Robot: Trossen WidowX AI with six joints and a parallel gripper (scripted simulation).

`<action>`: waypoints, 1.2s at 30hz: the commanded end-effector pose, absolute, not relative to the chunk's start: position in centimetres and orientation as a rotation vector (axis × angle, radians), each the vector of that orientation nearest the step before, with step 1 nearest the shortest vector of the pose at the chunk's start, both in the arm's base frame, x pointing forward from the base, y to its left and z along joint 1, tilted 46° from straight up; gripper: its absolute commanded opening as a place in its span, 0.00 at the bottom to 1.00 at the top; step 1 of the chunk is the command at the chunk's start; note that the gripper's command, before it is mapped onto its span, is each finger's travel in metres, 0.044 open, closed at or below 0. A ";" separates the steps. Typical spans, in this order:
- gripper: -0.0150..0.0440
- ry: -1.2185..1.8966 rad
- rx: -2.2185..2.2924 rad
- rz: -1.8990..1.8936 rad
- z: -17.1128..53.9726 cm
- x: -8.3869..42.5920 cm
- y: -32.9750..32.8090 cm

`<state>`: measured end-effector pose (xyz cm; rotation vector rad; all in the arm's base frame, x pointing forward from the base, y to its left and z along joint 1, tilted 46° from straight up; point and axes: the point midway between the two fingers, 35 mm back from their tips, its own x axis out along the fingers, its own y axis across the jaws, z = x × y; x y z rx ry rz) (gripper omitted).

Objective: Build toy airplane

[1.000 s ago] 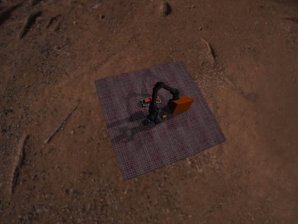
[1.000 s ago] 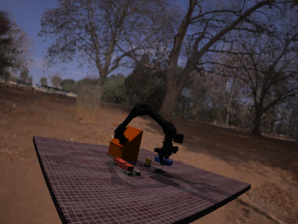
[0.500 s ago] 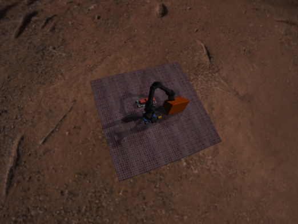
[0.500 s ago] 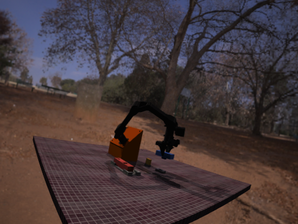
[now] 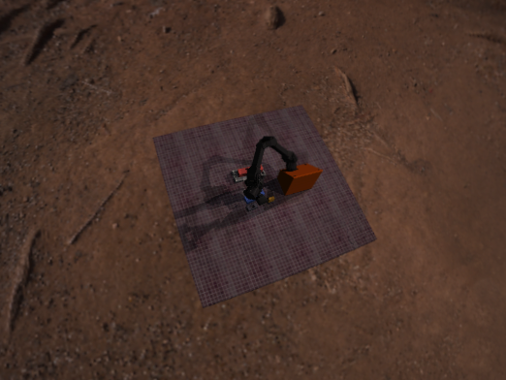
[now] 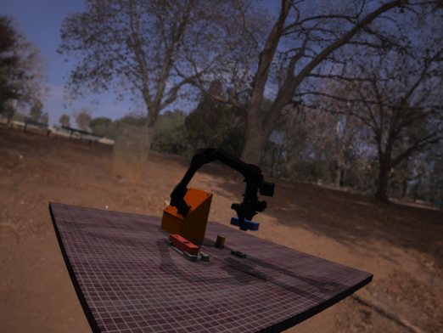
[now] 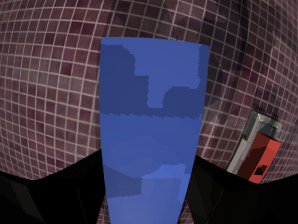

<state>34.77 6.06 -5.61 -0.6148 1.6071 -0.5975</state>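
My gripper (image 6: 243, 224) (image 7: 145, 153) is shut on the blue wing (image 6: 253, 225) (image 7: 152, 100) (image 5: 248, 201) and holds it level in the air, above the table. The red fuselage (image 5: 243, 172) (image 6: 183, 244) (image 7: 266, 150) lies in the grey cradle (image 6: 204, 257) (image 7: 243, 151) and looks flat; the wing is off to one side of it. A dark socket opening shows on its top. The yellow tail fin (image 5: 270, 199) (image 6: 220, 240) stands on the table between the cradle and the wing's side. The wing's tab is hidden from view.
A small dark holder (image 6: 238, 254) (image 5: 252, 206) sits on the table (image 5: 291, 242) (image 6: 127, 276) below the wing. A large orange wedge-shaped box (image 5: 301, 180) (image 6: 197, 217) stands behind the cradle, close to the arm's base.
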 end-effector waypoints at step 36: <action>0.25 1.786 -1.048 -0.062 2.5 33.3 -4.2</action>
